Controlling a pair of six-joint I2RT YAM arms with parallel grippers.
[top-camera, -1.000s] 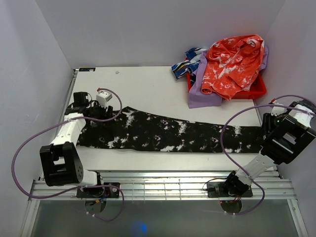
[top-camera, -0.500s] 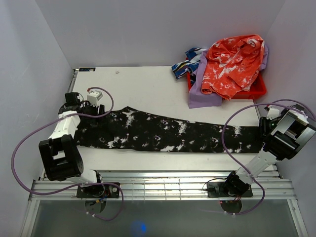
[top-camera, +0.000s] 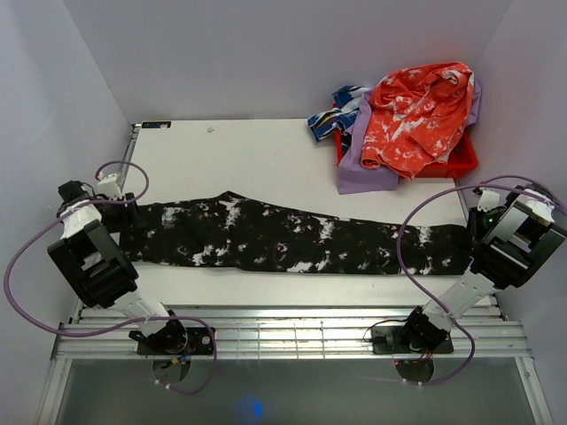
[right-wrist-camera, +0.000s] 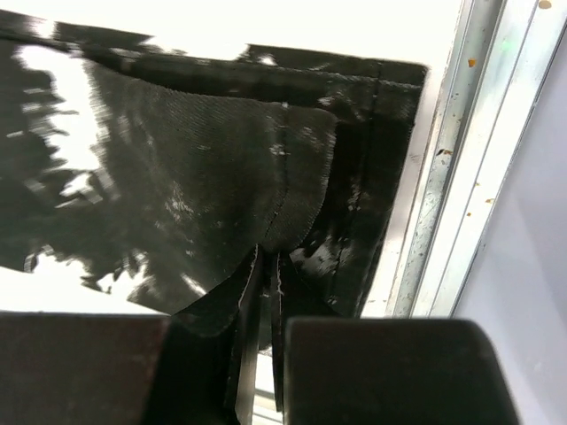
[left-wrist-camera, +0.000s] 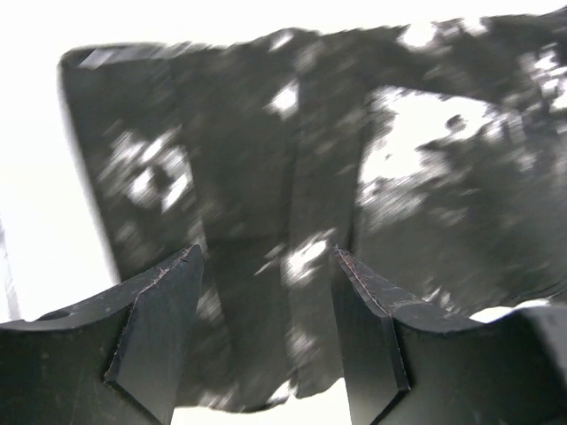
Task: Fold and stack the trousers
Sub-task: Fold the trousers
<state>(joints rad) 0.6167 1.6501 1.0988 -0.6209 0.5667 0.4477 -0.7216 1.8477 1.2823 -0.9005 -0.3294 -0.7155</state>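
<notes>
One pair of trousers (top-camera: 292, 237) lies stretched left to right across the near half of the table (top-camera: 257, 150). There are two grippers. The right gripper (right-wrist-camera: 268, 261) is closed, pinching a raised fold at the trousers' right end. The left gripper (left-wrist-camera: 266, 252) has its jaws wide apart over their left end; the blur hides whether it touches them. At far right, one red bin (top-camera: 465, 162) carries one orange-red garment (top-camera: 416, 111), one lilac cloth (top-camera: 359, 168) and one blue-white cloth (top-camera: 332, 113).

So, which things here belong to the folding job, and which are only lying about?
For the job: the trousers, spread across the table; right gripper, shut on one end; left gripper, open over the other.
Lying about: orange-red garment, blue-white cloth, purple cloth, red bin.
</notes>
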